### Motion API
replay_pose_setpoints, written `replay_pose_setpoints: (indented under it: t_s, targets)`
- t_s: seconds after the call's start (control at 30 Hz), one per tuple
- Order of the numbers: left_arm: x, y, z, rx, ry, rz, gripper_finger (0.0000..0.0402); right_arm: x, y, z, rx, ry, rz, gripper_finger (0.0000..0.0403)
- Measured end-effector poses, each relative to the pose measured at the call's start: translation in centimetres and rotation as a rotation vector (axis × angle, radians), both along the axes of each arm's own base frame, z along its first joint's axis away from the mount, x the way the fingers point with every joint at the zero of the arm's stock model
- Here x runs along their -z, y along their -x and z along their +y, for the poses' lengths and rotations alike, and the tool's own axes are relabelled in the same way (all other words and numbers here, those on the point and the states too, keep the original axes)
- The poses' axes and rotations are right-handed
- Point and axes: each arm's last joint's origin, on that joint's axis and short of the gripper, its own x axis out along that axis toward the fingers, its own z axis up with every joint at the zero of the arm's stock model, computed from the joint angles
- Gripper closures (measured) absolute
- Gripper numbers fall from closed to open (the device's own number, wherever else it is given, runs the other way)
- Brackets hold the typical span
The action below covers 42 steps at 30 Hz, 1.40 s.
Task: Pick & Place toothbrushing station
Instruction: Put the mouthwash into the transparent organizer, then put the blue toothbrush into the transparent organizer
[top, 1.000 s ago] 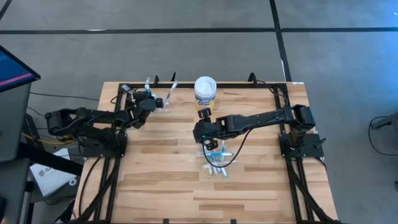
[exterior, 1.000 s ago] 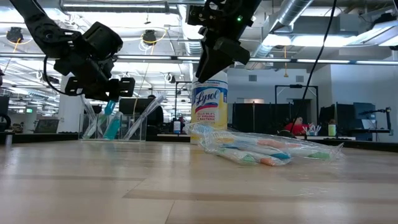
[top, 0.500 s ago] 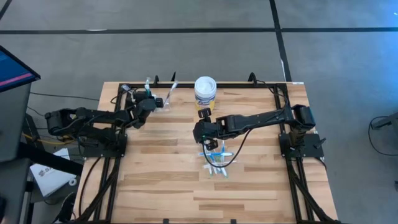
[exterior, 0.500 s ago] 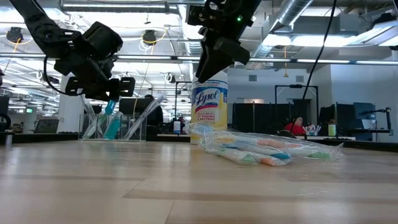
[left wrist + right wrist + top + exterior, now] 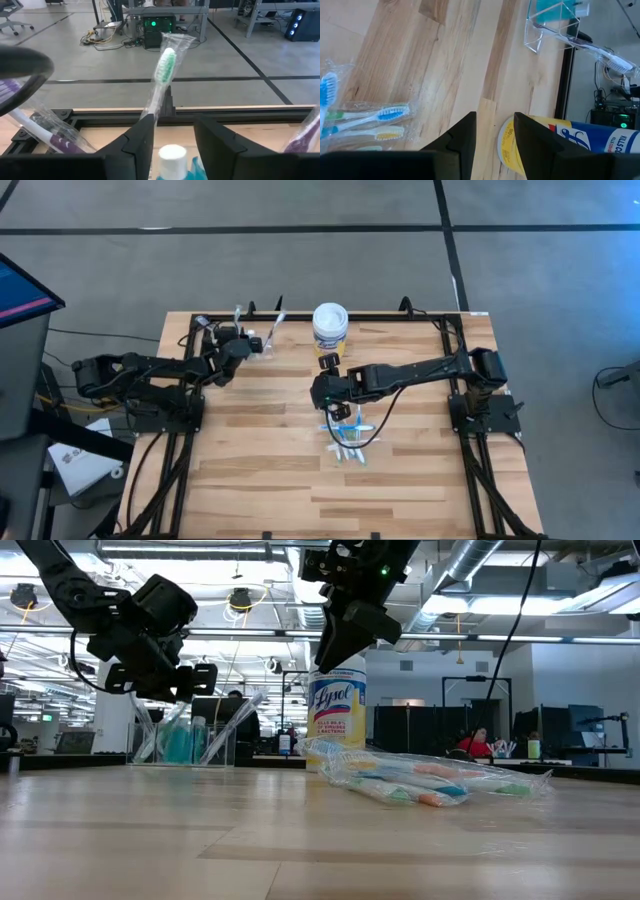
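Note:
A clear plastic cup (image 5: 186, 745) stands at the table's far left. In it a teal toothpaste tube (image 5: 178, 744) stands with its white cap (image 5: 172, 153) up. Wrapped toothbrushes lean on the cup's rim, among them a green one (image 5: 163, 70). My left gripper (image 5: 172, 145) hovers open just above the cup (image 5: 258, 343), its fingers on either side of the cap without touching it. More wrapped toothbrushes (image 5: 346, 436) lie in a pile mid-table. My right gripper (image 5: 323, 392) hangs open above the table, between that pile and the tub, with nothing between its fingers (image 5: 465, 135).
A white-lidded, yellow-labelled round tub (image 5: 330, 328) stands at the far middle, close to my right gripper. Black frame rails (image 5: 300, 318) run along the far and side edges. Bare wood lies toward the near edge (image 5: 300, 490).
My left gripper has let go of the teal toothpaste tube. The tube hung below its fingers before and has dropped into the clear cup, where it now stands. Both arms have kept their place.

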Motion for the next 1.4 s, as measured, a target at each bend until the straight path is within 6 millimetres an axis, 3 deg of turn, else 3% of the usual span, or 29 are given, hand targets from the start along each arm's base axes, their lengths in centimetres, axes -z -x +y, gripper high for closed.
replay_pose_setpoints:
  t_s: [0.53, 0.7, 1.1, 1.4]
  targets:
    - [-0.2, -0.5, -0.7, 0.075, 0.001, 0.034, 0.0262, 0.0, 0.0, 0.0, 0.006, -0.008, -0.004, 0.0281]
    - [-0.9, -1.0, -2.2, 0.16, -0.013, 0.019, 0.0271, 0.0, 0.0, 0.0, -0.002, -0.021, -0.003, 0.0281]
    - [-2.9, -1.8, -6.3, 0.442, -0.043, -0.033, 0.029, 0.5, 0.4, 0.6, -0.027, -0.26, 0.038, 0.0281]
    - [-3.2, -2.2, -9.3, 0.655, -0.021, -0.069, 0.0294, 1.5, 1.1, 1.4, -0.03, -0.473, 0.104, 0.0281]
